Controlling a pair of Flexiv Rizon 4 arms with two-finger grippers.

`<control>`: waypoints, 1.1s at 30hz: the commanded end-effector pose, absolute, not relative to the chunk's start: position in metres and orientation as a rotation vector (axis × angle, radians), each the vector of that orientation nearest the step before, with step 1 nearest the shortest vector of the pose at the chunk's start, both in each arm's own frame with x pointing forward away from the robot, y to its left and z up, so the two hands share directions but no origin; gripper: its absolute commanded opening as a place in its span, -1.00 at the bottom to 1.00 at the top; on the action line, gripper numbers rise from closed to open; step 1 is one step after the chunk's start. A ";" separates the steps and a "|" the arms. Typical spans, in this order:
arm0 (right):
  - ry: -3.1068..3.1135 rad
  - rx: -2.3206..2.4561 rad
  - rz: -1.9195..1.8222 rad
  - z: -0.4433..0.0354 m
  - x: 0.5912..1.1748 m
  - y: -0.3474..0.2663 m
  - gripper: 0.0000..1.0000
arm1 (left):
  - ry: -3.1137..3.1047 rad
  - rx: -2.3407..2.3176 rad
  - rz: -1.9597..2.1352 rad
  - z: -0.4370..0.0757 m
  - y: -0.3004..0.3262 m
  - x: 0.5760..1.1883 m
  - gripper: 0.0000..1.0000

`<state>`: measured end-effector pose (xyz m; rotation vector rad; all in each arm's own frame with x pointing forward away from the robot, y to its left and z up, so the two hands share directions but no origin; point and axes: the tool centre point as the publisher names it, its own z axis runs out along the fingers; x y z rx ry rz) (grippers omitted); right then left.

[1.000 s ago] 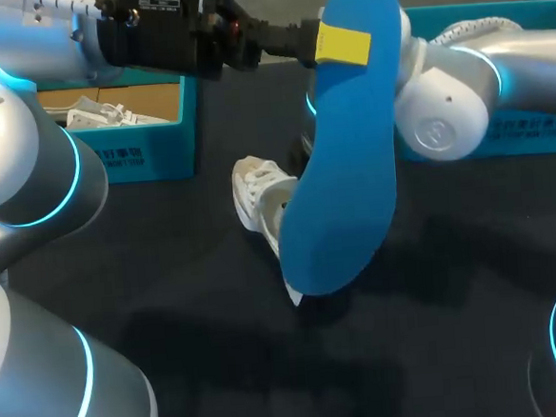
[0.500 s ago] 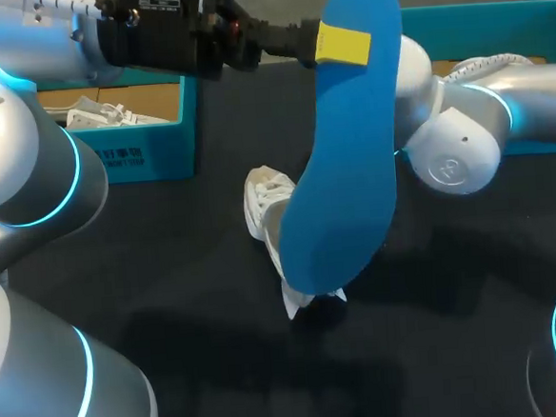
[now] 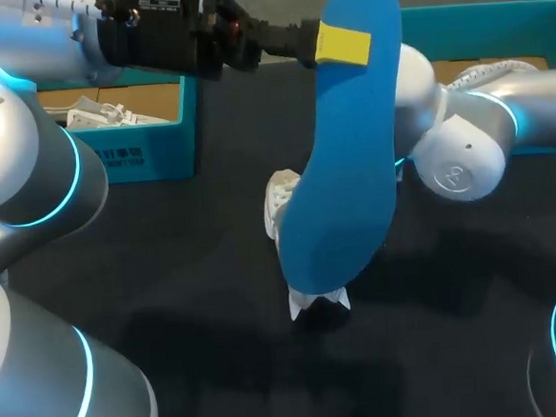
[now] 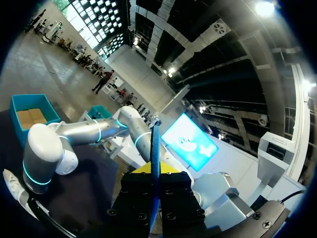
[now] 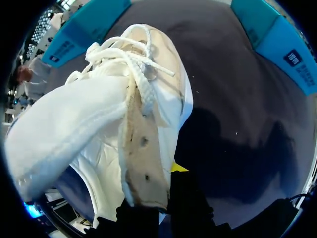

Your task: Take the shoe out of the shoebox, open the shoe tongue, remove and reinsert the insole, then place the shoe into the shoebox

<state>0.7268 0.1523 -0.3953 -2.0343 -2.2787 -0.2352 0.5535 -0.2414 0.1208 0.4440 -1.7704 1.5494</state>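
The white shoe [image 5: 114,114] is sitting tilted over the middle of the dark table [image 3: 168,273], largely hidden in the head view behind the blue insole [image 3: 347,165]; I can't tell whether it is touching the surface. The right gripper [image 5: 161,198] is pinching the shoe's side wall between its fingers. The left gripper [image 3: 343,44] is clamping one end of the insole, holding it high, out of the shoe. One teal shoebox [image 3: 150,151] is standing at the back left, a second teal shoebox [image 3: 475,18] at the back right.
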 end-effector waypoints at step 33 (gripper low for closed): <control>-2.392 -2.037 -0.374 -0.337 0.713 0.140 1.00 | -1.769 0.447 1.552 0.119 -0.241 0.552 -1.00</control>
